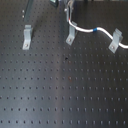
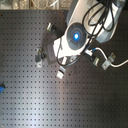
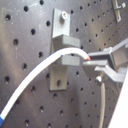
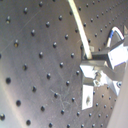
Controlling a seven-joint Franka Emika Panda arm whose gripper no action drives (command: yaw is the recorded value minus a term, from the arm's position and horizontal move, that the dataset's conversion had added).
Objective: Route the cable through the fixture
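Right at the fixture, the hand pinches the cable.

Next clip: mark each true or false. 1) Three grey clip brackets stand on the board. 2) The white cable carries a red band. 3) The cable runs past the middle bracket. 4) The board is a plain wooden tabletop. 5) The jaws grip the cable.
1) True: first exterior view shows the left bracket, the middle bracket and the right bracket.
2) False: the cable has a blue band.
3) True.
4) False: the board is black, perforated metal.
5) True: first wrist view shows the gripper closed on it.
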